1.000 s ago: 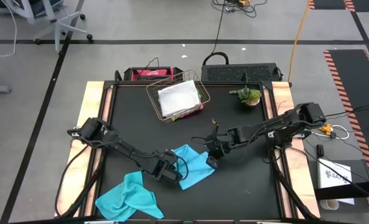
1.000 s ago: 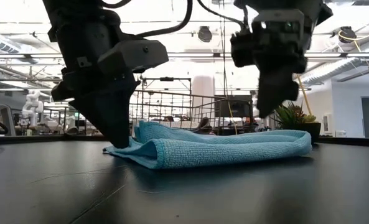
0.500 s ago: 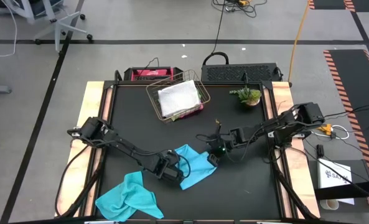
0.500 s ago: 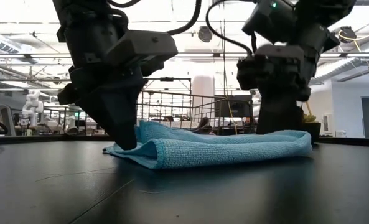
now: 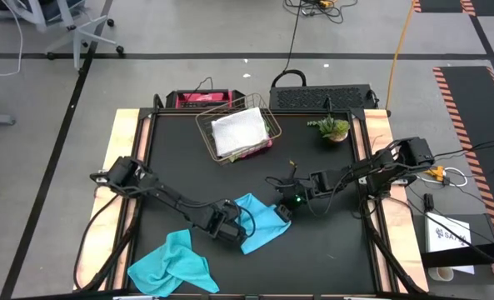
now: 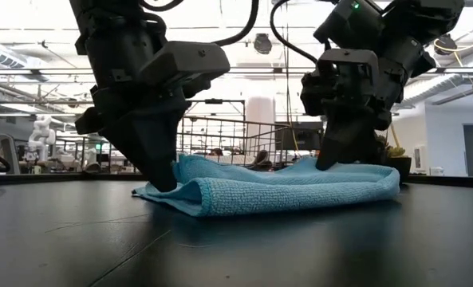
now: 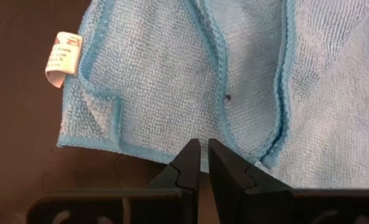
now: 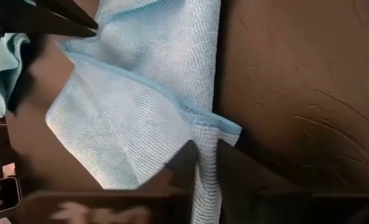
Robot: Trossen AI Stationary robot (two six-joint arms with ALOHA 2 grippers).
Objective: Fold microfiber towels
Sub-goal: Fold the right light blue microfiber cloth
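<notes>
A turquoise towel lies folded over itself, flat on the black table's middle. My left gripper stands at its near-left end, fingers shut at the hem. My right gripper stands at its far-right end, shut on cloth. A second turquoise towel lies crumpled at the table's near left. A white-grey towel lies on top in the wire basket, with pink and green cloth under it. My left gripper meets the towel at its hemmed edge, where an upper layer's hem runs in under the fingertips. It slants down from the table's left. Whether cloth sits between the tips is hidden by them. The towel lies flat on the table. My right gripper pinches the towel's right end between its two fingers; a strip of cloth runs back between them, beside a hemmed corner. It slants down from the table's right. The cloth puckers up slightly at the fingers; the rest lies on the table.
The basket stands at the table's far middle, a small potted plant at the far right. A red case and a black case lie beyond the far edge. Bare black tabletop lies between the folded towel and the basket.
My right gripper has sunk from above the towel onto its right end and tipped to a more slanting pose; the cloth there now bunches up at its fingers. The towel's main body has stayed where it was.
</notes>
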